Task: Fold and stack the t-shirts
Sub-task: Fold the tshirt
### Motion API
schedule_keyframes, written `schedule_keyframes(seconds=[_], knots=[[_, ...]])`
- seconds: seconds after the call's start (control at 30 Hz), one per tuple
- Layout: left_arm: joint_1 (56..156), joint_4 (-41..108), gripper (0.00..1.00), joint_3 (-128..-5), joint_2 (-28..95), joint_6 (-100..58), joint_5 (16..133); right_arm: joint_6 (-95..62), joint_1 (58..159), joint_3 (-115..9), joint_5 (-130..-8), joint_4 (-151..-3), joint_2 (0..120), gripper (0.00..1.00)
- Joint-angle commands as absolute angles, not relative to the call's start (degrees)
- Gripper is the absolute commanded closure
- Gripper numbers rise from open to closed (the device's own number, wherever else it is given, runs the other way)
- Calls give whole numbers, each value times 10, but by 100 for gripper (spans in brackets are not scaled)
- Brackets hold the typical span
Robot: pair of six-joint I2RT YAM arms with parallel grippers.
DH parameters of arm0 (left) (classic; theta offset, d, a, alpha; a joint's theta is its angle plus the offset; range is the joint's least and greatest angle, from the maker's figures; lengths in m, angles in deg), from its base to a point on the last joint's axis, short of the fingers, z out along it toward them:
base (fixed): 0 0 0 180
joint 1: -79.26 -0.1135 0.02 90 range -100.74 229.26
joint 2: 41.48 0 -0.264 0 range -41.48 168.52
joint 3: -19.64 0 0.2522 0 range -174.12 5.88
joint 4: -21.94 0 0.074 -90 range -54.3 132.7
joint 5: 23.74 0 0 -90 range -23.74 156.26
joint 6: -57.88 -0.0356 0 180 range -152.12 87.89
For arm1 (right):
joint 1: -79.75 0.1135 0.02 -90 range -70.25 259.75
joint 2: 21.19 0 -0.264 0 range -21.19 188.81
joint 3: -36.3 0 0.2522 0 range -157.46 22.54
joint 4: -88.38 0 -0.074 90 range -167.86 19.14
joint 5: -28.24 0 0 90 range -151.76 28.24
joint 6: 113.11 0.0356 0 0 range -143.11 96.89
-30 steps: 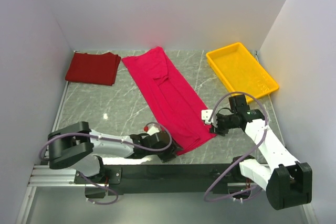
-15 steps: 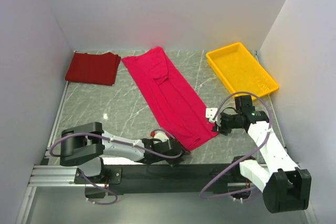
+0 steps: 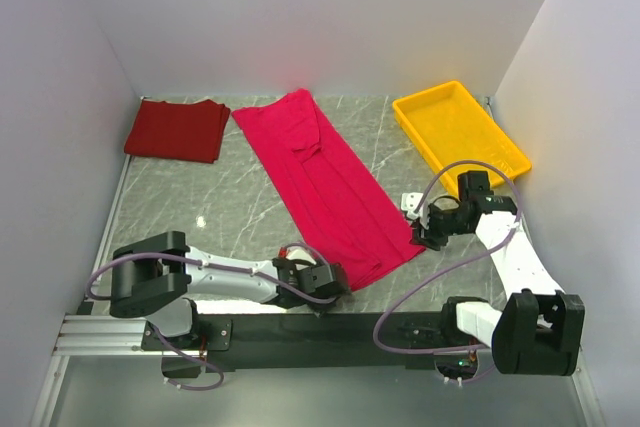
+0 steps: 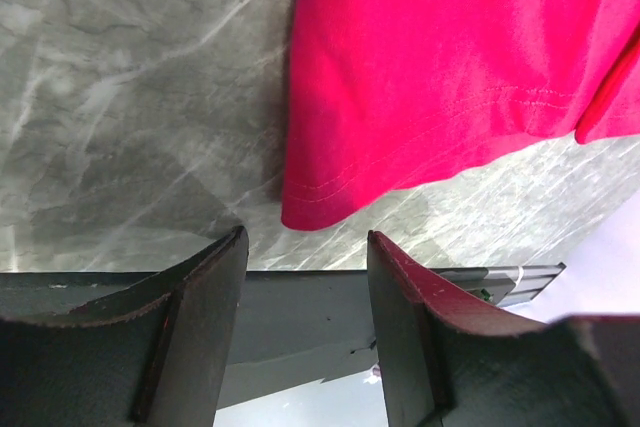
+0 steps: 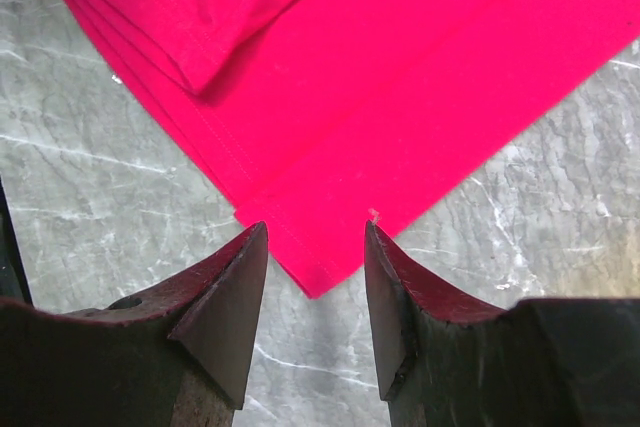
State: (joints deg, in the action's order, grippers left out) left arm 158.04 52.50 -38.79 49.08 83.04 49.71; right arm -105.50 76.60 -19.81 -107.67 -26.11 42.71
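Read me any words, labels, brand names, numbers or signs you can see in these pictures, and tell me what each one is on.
None can be read. The crimson t-shirt is plain cloth with only a stitched hem, and the folded maroon t-shirt and the yellow tray show no print. Nothing else in view carries legible marks.

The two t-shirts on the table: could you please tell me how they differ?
The crimson t-shirt is bright pinkish-red; the maroon t-shirt is darker. The crimson t-shirt lies stretched in a long diagonal strip across the middle; the maroon t-shirt is folded into a compact rectangle at the far left corner. Both lie flat on the table.
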Motion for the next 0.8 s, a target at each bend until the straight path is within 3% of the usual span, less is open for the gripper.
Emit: schedule_keyframes(seconds=[0.0, 0.13, 0.33, 0.47, 0.77], knots=[[1569, 640, 41, -377, 544, 1036, 504, -1076, 762, -214, -1090, -241, 429, 50], [1555, 655, 41, -389, 539, 1013, 494, -1142, 762, -198, -1076, -188, 425, 49], [1553, 697, 40, -433, 495, 890, 442, -1377, 786, -147, -1068, -108, 405, 43], [1553, 701, 34, -444, 461, 816, 424, -1354, 852, -131, -1059, -151, 395, 42], [1552, 650, 30, -411, 411, 715, 435, -1400, 859, -110, -983, -207, 383, 42]])
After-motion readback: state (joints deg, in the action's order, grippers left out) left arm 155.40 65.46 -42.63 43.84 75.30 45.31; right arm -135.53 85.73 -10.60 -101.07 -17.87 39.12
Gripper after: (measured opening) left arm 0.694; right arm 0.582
